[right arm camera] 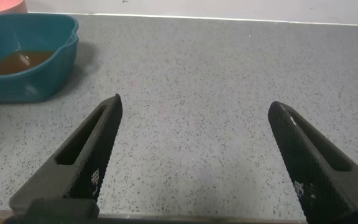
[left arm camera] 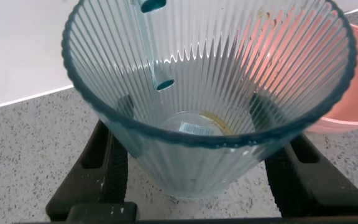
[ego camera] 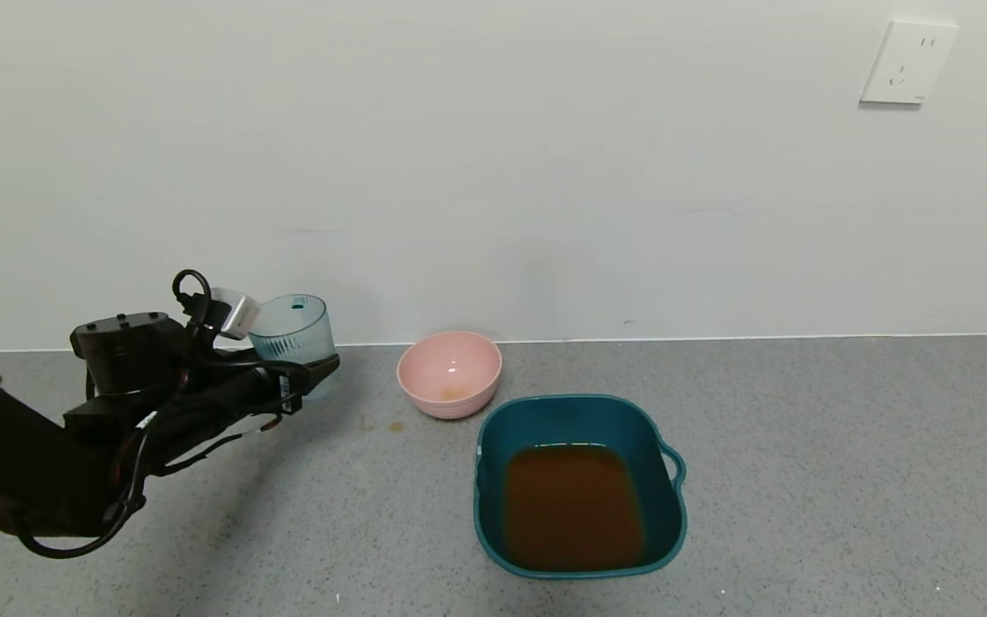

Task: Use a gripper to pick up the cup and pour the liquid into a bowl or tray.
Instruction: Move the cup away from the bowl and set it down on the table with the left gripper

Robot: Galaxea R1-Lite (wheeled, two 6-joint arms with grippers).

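Ribbed blue-grey cup (ego camera: 292, 336) upright, near-empty, pinched between the fingers of the left tool (ego camera: 309, 370), at 9 o'clock from the pink bowl (ego camera: 450, 374). Teal basin (ego camera: 577, 416) at 5 o'clock from the bowl, holding reddish-brown liquid (ego camera: 572, 506). Right tool (right arm camera: 194, 163) spread wide above the speckled surface (right arm camera: 229, 81), gripping nothing.

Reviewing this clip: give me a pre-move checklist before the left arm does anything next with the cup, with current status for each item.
1. Left gripper shut on the ribbed translucent blue-grey plastic cup: ok.
2. Cup upright: ok.
3. Cup emptied: ok, only a residue ring at its base.
4. Reddish-brown liquid in the dark teal square basin: ok.
5. Counter dry: not ok, small brown spots near the round pink bowl.
6. Right gripper open over bare counter: ok.
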